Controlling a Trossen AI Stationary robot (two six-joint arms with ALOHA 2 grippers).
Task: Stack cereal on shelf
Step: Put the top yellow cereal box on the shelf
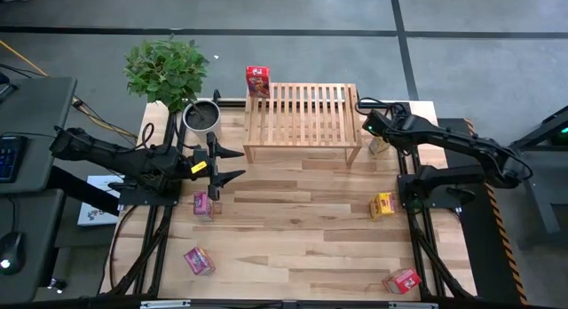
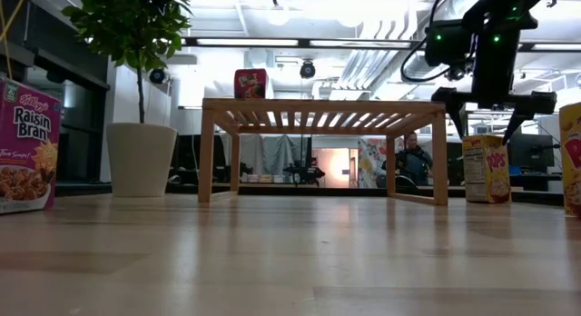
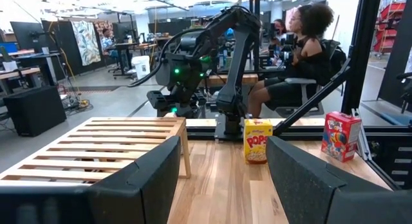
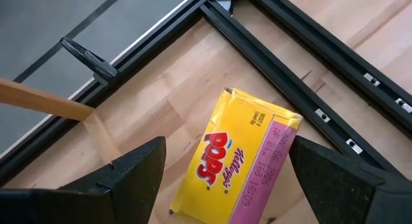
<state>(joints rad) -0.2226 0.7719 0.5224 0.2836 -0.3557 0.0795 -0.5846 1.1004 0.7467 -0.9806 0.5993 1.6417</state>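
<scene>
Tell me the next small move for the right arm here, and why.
Probably lower the right gripper straight down over the yellow Pops box and close. Its jaws stand open on either side of the box, above it, beside the shelf; only a red box stands up there so far.
</scene>
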